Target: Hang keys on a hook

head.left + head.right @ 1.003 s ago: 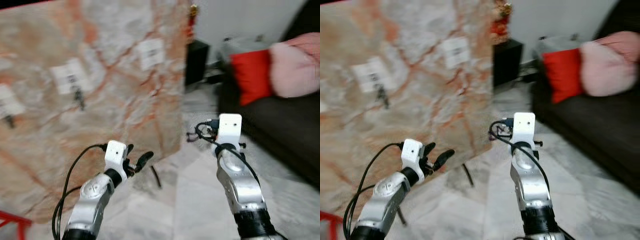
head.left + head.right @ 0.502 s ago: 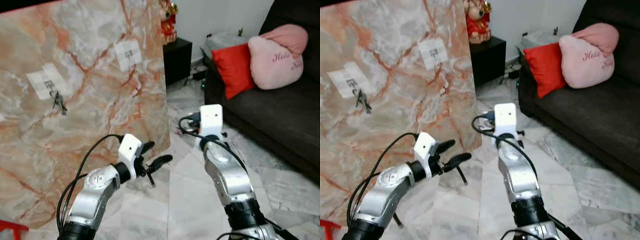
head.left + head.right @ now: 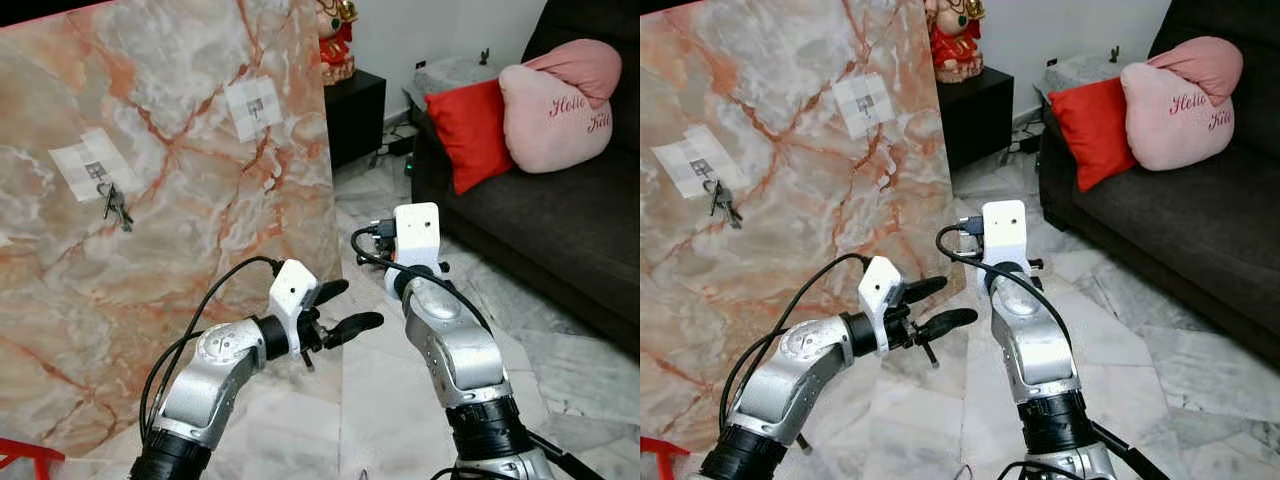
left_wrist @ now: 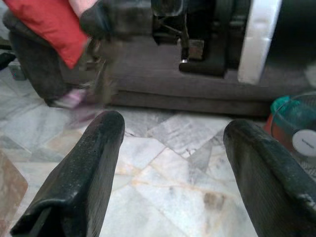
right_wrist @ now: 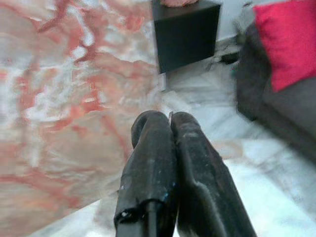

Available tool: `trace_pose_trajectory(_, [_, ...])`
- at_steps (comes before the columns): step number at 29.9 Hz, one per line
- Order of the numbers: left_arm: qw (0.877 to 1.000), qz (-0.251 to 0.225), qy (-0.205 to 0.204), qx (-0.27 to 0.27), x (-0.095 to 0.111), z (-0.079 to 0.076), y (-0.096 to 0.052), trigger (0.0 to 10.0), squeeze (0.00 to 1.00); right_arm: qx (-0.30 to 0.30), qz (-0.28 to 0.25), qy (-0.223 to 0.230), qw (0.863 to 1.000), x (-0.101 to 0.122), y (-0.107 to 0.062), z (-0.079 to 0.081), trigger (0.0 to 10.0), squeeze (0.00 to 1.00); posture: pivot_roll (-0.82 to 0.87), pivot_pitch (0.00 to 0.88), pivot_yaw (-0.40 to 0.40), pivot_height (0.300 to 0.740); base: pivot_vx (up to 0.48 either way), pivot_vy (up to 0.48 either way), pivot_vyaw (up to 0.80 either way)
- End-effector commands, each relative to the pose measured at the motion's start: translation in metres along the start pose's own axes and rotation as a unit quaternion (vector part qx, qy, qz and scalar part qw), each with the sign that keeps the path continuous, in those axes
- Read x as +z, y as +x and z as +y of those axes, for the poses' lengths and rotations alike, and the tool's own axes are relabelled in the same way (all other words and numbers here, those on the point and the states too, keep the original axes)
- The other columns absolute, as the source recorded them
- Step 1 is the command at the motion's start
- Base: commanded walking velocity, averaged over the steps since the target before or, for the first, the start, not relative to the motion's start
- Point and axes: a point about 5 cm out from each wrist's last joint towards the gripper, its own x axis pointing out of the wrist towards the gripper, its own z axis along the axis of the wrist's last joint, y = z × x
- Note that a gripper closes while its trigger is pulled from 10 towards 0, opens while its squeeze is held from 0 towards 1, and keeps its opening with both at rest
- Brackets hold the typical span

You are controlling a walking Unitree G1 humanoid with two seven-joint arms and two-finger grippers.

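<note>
A bunch of keys [image 3: 116,207] hangs from a hook on a white patch [image 3: 92,166] stuck to the upright marble board [image 3: 190,200]. A second white patch [image 3: 253,102] sits higher and further right on the board. My left gripper [image 3: 358,304] is open and holds nothing. It is low in front of the board's right edge, well away from the keys, and its fingers [image 4: 94,163] point toward the sofa. The right arm [image 3: 440,335] is raised beside it. My right gripper [image 5: 168,121] is shut, fingers pressed together, aimed at the board's lower right part.
A dark sofa [image 3: 560,220] with a red cushion [image 3: 465,120] and a pink cushion [image 3: 555,100] stands on the right. A black cabinet [image 3: 355,115] with a figurine is behind the board. The floor is pale marble tiles [image 3: 380,420]. A red object [image 3: 20,452] lies at lower left.
The view swung and then sharpened from the blur of a second ago. My open left gripper has moved right, closer to the right arm. The keys stay on their hook.
</note>
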Motion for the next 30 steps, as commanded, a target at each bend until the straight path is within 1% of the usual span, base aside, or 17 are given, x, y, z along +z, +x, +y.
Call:
trace_pose_trajectory(1, [1.0,0.001,-0.007,-0.001,0.002,0.001,0.001,10.0,0.0,0.012,-0.012,0.016,1.0,0.008,-0.003,0.005,10.0,0.0,0.06,0.029,0.089,0.74,0.0,0.0,0.0])
trace_pose_trajectory(7, [1.0,-0.009,-0.02,0.011,0.001,0.002,0.005,10.0,0.0,0.023,-0.003,0.011,1.0,0.01,-0.007,0.01,10.0,0.0,0.05,0.025,0.089,0.74,0.0,0.0,0.0])
trace_pose_trajectory(9, [0.999,-0.007,-0.013,0.032,-0.002,0.006,0.006,10.0,0.0,0.025,0.0,0.016,1.0,0.012,-0.008,0.011,10.0,0.0,0.05,0.024,0.088,0.74,0.0,0.0,0.0])
trace_pose_trajectory(10, [0.999,-0.007,-0.013,0.032,-0.002,0.006,0.006,10.0,0.0,0.025,0.0,0.016,1.0,0.012,-0.008,0.011,10.0,0.0,0.05,0.024,0.088,0.74,0.0,0.0,0.0])
trace_pose_trajectory(11, [0.999,-0.005,-0.014,0.046,-0.003,0.01,0.006,10.0,0.0,0.026,-0.001,0.018,0.999,0.014,-0.009,0.012,10.0,0.0,0.05,0.024,0.088,0.74,0.0,0.0,0.0])
trace_pose_trajectory(14, [0.998,-0.003,-0.018,0.053,-0.005,0.012,0.006,10.0,0.0,0.031,-0.004,0.024,0.999,0.019,-0.011,0.014,10.0,0.0,0.05,0.022,0.088,0.74,0.0,0.0,0.0])
trace_pose_trajectory(18, [0.998,-0.001,-0.037,0.057,-0.01,0.014,0.007,10.0,0.0,0.039,-0.012,0.032,0.999,0.027,-0.013,0.017,10.0,0.0,0.04,0.018,0.084,0.74,0.0,0.0,0.0])
trace_pose_trajectory(20, [0.995,-0.021,-0.064,0.078,-0.009,0.02,0.008,10.0,0.0,0.044,-0.016,0.032,0.998,0.033,-0.015,0.02,10.0,0.0,0.04,0.016,0.081,0.74,0.0,0.0,0.0])
trace_pose_trajectory(21, [0.993,-0.028,-0.068,0.096,-0.008,0.024,0.007,10.0,0.0,0.045,-0.018,0.031,0.998,0.035,-0.015,0.02,10.0,0.0,0.04,0.017,0.081,0.74,0.0,0.0,0.0])
trace_pose_trajectory(22, [0.993,-0.028,-0.068,0.096,-0.008,0.024,0.007,10.0,0.0,0.045,-0.018,0.031,0.998,0.035,-0.015,0.02,10.0,0.0,0.04,0.017,0.081,0.74,0.0,0.0,0.0])
trace_pose_trajectory(24, [0.989,-0.036,-0.073,0.122,-0.008,0.032,0.004,10.0,0.0,0.049,-0.024,0.033,0.998,0.04,-0.018,0.022,10.0,0.0,0.03,0.016,0.08,0.74,0.0,0.0,0.0])
trace_pose_trajectory(25, [0.989,-0.036,-0.073,0.122,-0.008,0.032,0.004,10.0,0.0,0.049,-0.024,0.033,0.998,0.04,-0.018,0.022,10.0,0.0,0.03,0.016,0.08,0.74,0.0,0.0,0.0])
trace_pose_trajectory(26, [0.986,-0.04,-0.087,0.133,-0.008,0.035,0.003,10.0,0.0,0.051,-0.028,0.036,0.998,0.043,-0.019,0.023,10.0,0.0,0.03,0.016,0.079,0.74,0.0,0.0,0.0])
trace_pose_trajectory(30, [0.987,-0.04,-0.083,0.135,-0.008,0.036,0.005,10.0,0.0,0.056,-0.032,0.04,0.997,0.046,-0.02,0.026,10.0,0.0,0.03,0.016,0.078,0.74,0.0,0.0,0.0])
